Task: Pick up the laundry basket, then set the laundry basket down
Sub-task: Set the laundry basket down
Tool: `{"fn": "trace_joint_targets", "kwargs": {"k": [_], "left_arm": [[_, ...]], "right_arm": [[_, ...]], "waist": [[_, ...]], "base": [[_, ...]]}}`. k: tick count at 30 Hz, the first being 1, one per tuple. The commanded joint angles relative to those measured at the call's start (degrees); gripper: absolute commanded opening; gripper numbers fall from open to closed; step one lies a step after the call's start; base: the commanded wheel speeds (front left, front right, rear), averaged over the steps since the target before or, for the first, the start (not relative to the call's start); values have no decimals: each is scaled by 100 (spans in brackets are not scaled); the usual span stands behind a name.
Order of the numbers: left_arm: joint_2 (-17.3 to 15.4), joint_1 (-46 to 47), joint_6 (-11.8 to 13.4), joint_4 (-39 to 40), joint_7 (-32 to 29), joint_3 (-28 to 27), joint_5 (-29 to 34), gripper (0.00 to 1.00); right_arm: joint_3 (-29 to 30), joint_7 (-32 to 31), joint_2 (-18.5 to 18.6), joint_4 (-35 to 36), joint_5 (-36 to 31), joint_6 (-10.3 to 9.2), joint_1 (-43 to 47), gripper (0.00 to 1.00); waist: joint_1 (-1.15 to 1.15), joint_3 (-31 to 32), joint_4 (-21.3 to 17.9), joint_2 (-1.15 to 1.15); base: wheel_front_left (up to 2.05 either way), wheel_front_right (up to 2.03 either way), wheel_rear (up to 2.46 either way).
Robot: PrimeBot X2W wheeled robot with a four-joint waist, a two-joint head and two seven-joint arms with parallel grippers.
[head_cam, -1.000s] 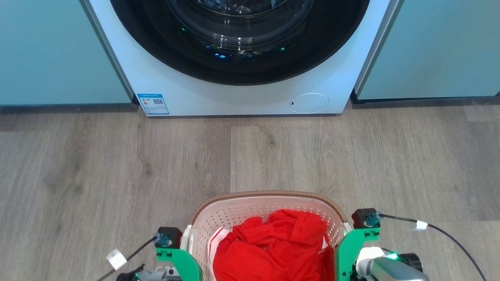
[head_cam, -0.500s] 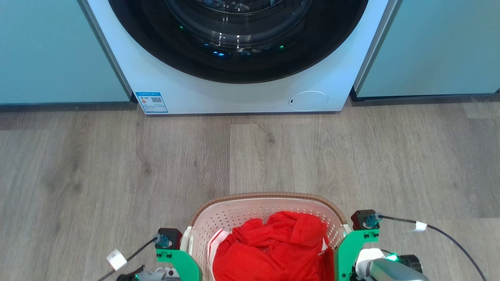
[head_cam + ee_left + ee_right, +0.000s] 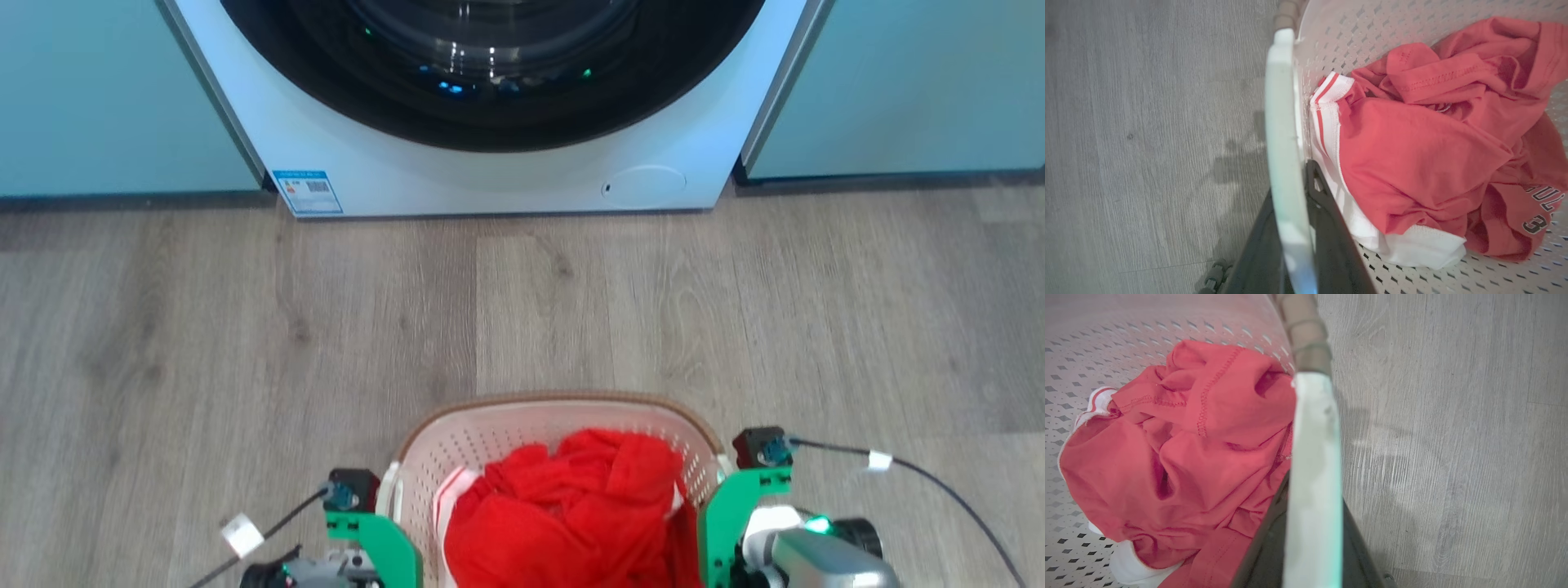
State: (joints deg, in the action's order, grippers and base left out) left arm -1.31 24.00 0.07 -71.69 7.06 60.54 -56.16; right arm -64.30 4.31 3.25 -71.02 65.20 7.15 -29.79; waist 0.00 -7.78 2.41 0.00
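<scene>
The laundry basket [image 3: 563, 401], white and perforated with a brown woven rim, sits at the bottom middle of the head view, between my two arms. My left gripper [image 3: 390, 510] is shut on its left white handle [image 3: 1284, 155], with a dark finger [image 3: 1327, 228] on each side of it. On the opposite side, my right gripper [image 3: 717, 490] is shut on the other white handle [image 3: 1312, 477], which runs between that gripper's dark fingers [image 3: 1265, 547]. Both wrist views show a shadow on the floor beside the basket wall.
Red clothing with white trim [image 3: 571, 506] fills the basket. A white front-loading washing machine [image 3: 490, 184] with a dark round door stands ahead, between teal cabinet fronts [image 3: 106, 98]. Grey wood-look floor [image 3: 522, 310] stretches between the washer and the basket.
The head view has shifted: washer and floor sit higher in the picture now. The basket and both grippers keep nearly the same place in the view, and both grips hold.
</scene>
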Motion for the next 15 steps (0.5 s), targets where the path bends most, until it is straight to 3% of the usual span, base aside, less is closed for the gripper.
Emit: {"fn": "trace_joint_targets", "kwargs": {"k": [1, 15], "left_arm": [[-156, 469, 106, -42, 146, -88, -17, 0], [-174, 1616, 285, -118, 543, -155, 48, 0]], "right_arm": [[-133, 109, -37, 15, -31, 34, -174, 0], [-169, 442, -37, -203, -212, 34, -1354, 0]], "waist": [[0, -148, -18, 0], [0, -1671, 19, 0]], "base": [[0, 0, 0], [0, 0, 0]]}}
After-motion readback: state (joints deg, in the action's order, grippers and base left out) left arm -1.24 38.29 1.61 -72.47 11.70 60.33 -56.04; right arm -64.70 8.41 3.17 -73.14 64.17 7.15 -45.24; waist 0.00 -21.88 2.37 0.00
